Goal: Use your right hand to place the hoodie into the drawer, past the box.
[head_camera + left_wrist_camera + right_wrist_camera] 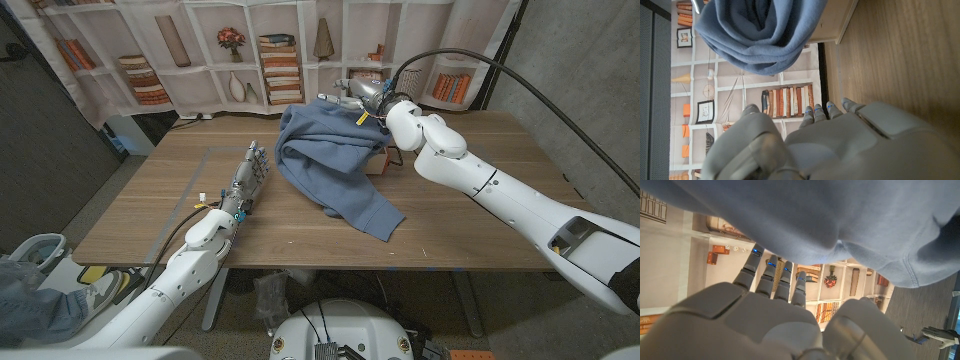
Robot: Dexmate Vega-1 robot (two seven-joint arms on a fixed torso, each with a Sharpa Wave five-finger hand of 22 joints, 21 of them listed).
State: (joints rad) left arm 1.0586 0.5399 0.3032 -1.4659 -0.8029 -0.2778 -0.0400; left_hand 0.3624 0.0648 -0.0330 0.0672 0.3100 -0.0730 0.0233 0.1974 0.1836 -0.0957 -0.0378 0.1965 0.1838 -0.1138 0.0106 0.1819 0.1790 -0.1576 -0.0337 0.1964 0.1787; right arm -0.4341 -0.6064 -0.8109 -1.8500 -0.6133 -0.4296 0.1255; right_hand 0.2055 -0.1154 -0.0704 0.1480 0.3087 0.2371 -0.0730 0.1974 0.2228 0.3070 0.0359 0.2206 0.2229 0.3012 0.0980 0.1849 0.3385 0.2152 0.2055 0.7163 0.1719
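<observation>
Hoodie (335, 160) draped over the box (378, 163), right hand (362, 95) open above.

1. The right arm (500, 190) reaches far forward across the scene, bent at the wrist.
2. The right hand (362, 95) is raised, its fingers (771, 275) straight and close together, holding nothing.
3. The left arm (185, 265) stretches forward low.
4. The left hand (246, 180) has its fingers extended and is empty.

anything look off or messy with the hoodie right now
Yes. The blue hoodie lies draped over the wooden box at the table's far side, one part trailing across the tabletop toward the near edge, rumpled. The right hand reaches over its far end.
</observation>
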